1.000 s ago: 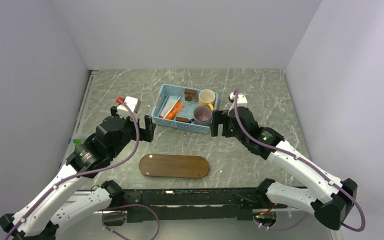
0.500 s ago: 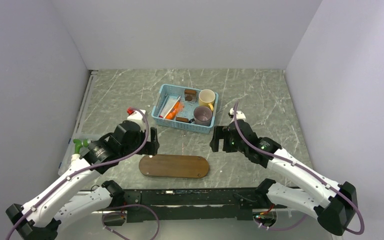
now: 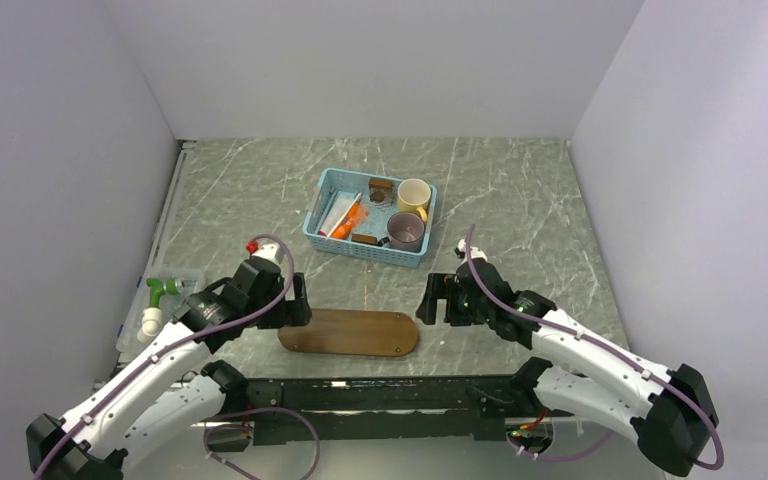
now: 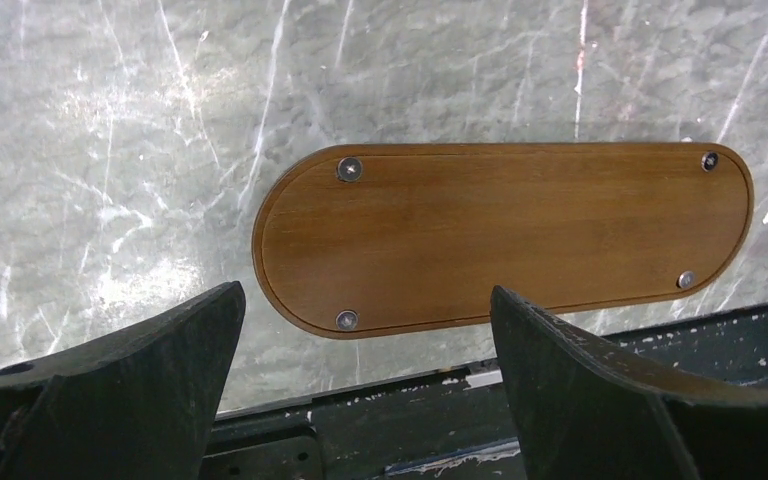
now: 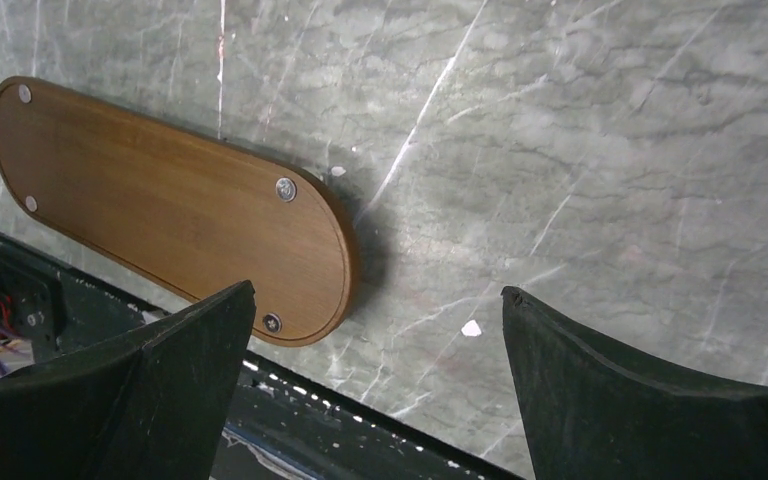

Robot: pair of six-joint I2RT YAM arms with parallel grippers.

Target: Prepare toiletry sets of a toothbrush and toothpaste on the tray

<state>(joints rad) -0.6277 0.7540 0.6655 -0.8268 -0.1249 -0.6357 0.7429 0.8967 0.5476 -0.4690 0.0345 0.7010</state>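
Observation:
The tray [image 3: 348, 332] is a dark-brown oval board lying bare near the table's front edge; it also shows as the tray [image 4: 505, 240] and the tray [image 5: 160, 205] in the wrist views. My left gripper [image 3: 298, 298] hovers open just off its left end, and my right gripper [image 3: 428, 298] hovers open off its right end. Nothing is between the jaws of the left gripper [image 4: 365, 290] or the right gripper [image 5: 378, 288]. The orange toothpaste [image 3: 352, 218] lies in the basket. I cannot make out a toothbrush among the items there.
A light-blue mesh basket [image 3: 370, 250] stands behind the tray, holding a yellow mug [image 3: 414, 194], a grey-purple cup [image 3: 406, 231] and small brown items. A green-and-white bottle [image 3: 156, 300] lies at the left table edge. A black frame [image 3: 380, 385] runs along the front.
Both arms have drawn back from the sides of the basket toward the front edge and now flank the tray's ends. Both grippers stayed open.

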